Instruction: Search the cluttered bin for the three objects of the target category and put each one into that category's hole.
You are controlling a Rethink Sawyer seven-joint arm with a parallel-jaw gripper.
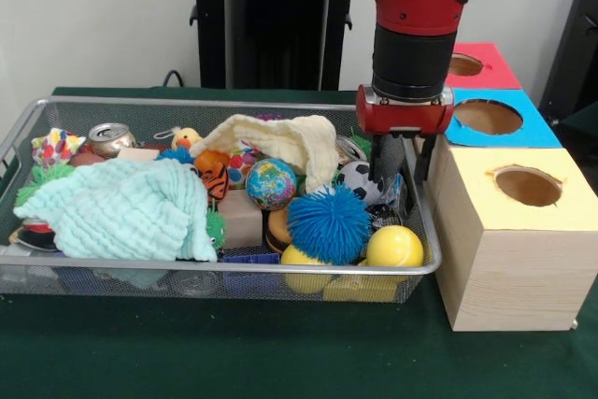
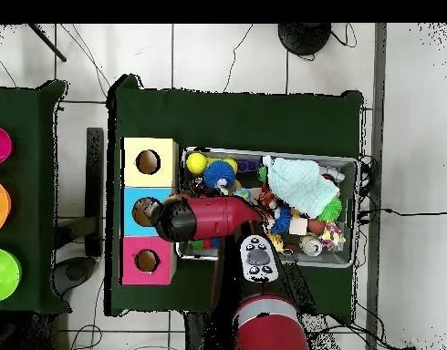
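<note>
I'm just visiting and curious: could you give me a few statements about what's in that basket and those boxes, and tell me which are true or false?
1. The mint green cloth lies at the end of the wire basket farthest from the boxes. True.
2. The gripper hangs over the mint cloth. False: it is at the basket's other end, by the soccer ball.
3. Three boxes stand beside the basket: yellow, blue and red. True.
4. The spiky blue ball sits inside the yellow box. False: it is in the basket, next to the yellow ball.
</note>
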